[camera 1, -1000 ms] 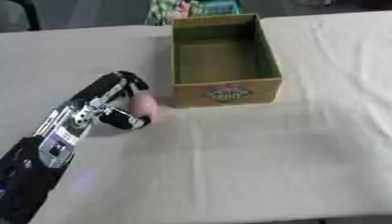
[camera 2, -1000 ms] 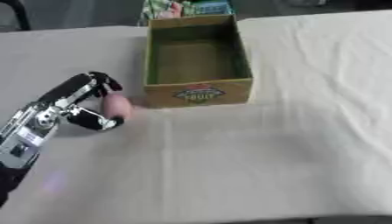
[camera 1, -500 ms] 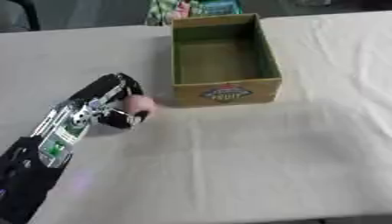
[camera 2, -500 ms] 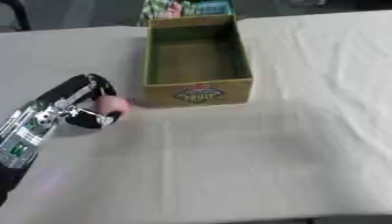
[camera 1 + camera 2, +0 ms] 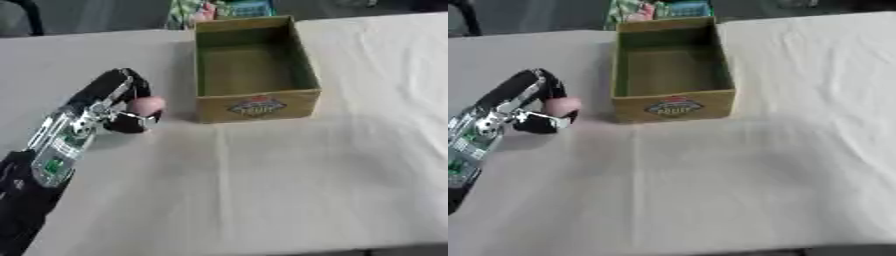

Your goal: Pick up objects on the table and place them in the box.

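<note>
Little has shifted since the earlier frames: the left robot hand remains curled round the pink ball, which now looks slightly raised off the bench. Ball sits at the fingertips, on the side facing the box. Box lies just to the right of the hand and slightly farther out, open top unobstructed. Right hand is out of view.

One box, one pink object, one hand.
A single open cardboard box at twelve o'clock; one pink object and one robot hand at nine o'clock.
</note>
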